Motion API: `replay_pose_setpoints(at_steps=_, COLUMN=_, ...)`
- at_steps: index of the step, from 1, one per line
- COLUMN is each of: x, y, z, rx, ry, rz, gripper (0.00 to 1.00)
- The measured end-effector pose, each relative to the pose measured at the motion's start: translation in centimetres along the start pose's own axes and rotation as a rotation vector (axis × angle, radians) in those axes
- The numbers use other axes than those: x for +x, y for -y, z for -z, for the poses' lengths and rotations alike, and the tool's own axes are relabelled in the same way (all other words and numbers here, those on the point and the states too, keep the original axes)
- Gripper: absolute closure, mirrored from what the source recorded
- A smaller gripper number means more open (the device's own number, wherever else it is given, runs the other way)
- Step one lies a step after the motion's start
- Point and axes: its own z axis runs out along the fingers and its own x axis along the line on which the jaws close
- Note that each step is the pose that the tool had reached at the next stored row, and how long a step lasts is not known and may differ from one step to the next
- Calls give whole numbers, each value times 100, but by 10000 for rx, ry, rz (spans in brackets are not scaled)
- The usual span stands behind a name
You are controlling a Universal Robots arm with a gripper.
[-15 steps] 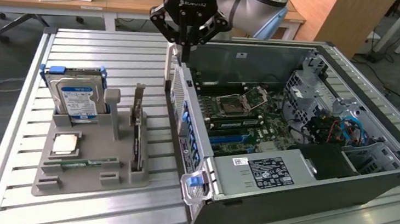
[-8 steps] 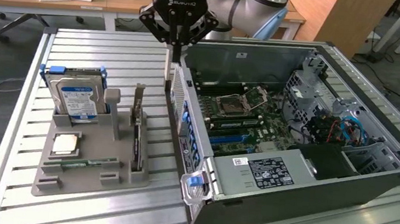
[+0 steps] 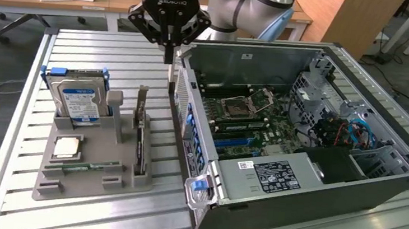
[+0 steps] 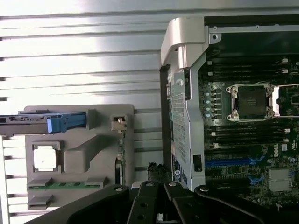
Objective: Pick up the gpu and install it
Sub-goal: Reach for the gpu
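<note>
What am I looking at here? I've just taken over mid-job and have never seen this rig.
The black claw is the end of a robot arm. Its fingers are shut and seem to hold nothing. One picture comes from a camera off the arm, the other from a camera on the wrist, looking down past the claw. On the slatted table sit an open computer case and a grey holder. The holder carries a hard drive, a processor chip, a RAM stick and the gpu, standing on edge, not yet picked up.
</note>
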Motion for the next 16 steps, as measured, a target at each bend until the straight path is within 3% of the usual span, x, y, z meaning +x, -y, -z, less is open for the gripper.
replay_pose_setpoints(at_steps=16, x=380, y=28, z=2, rx=33, ry=3, rz=-8, gripper=89)
